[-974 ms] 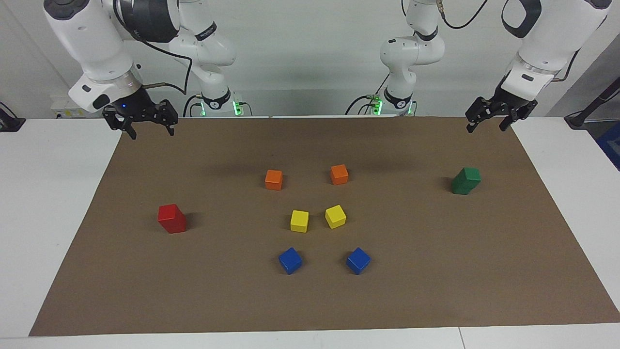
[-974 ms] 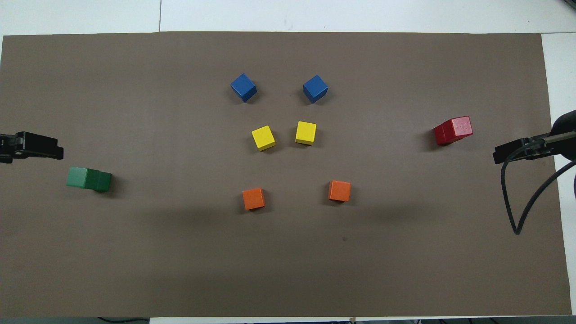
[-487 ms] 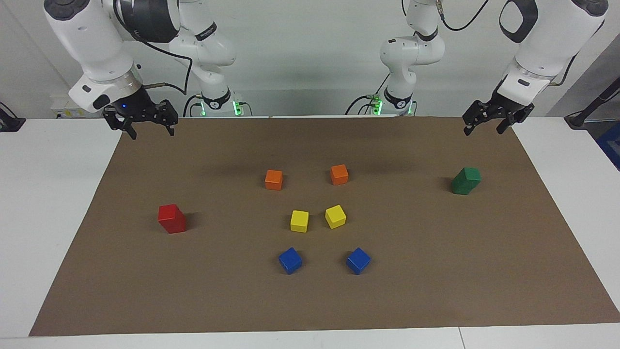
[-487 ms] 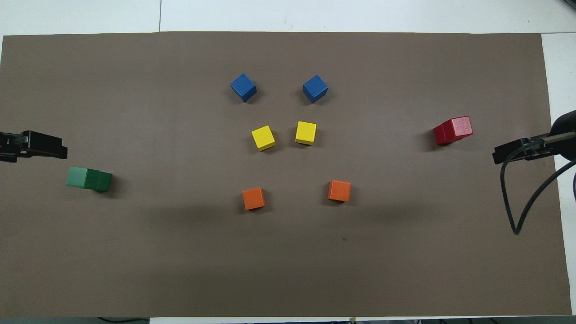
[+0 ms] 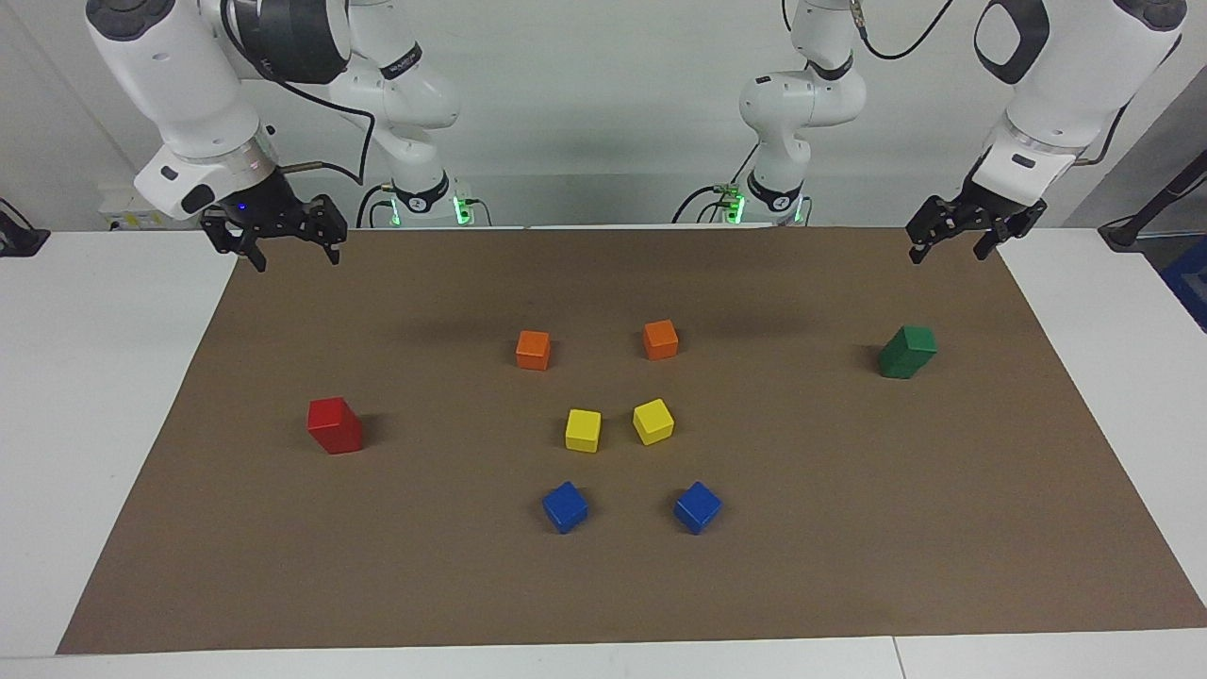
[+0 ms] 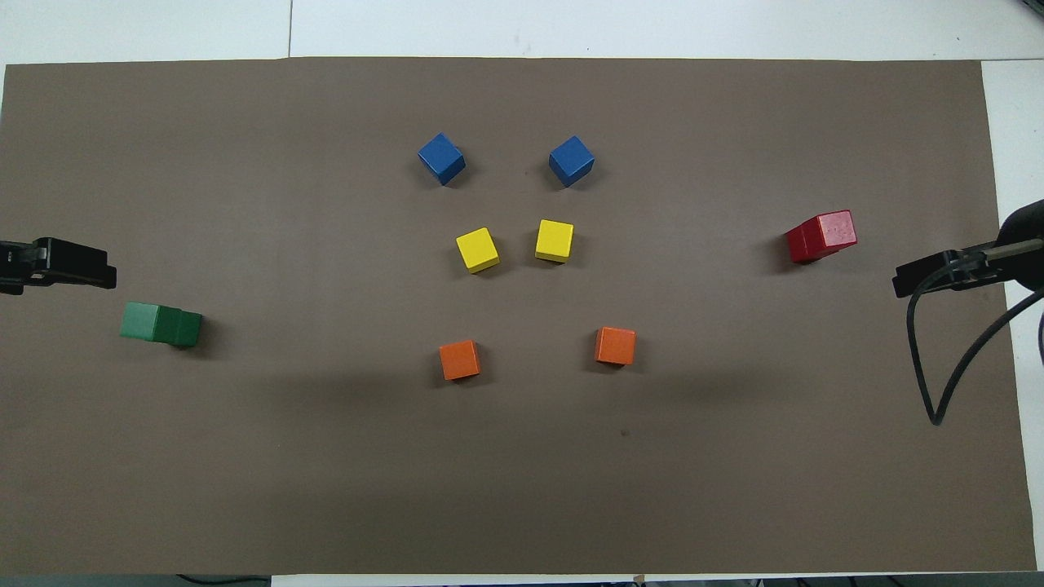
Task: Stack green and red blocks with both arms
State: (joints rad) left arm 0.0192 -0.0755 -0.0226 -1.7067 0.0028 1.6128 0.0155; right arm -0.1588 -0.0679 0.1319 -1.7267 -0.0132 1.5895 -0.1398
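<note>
Two dark green blocks [image 5: 907,351] stand stacked one on the other as a column at the left arm's end of the brown mat; the column also shows in the overhead view [image 6: 161,324]. Two red blocks [image 5: 335,425] stand stacked the same way at the right arm's end, also in the overhead view [image 6: 820,236]. My left gripper [image 5: 949,249] hangs open and empty in the air over the mat's corner beside the green stack [image 6: 57,264]. My right gripper [image 5: 294,258] hangs open and empty over the mat's other robot-side corner [image 6: 938,273].
In the middle of the mat [image 5: 849,528] lie two orange cubes [image 5: 533,349] [image 5: 660,339], two yellow cubes [image 5: 583,429] [image 5: 653,421] and two blue cubes [image 5: 565,506] [image 5: 697,506]. White table [image 5: 85,377] surrounds the mat.
The left gripper has shifted slightly over its corner of the mat. The right arm and all the blocks have not moved.
</note>
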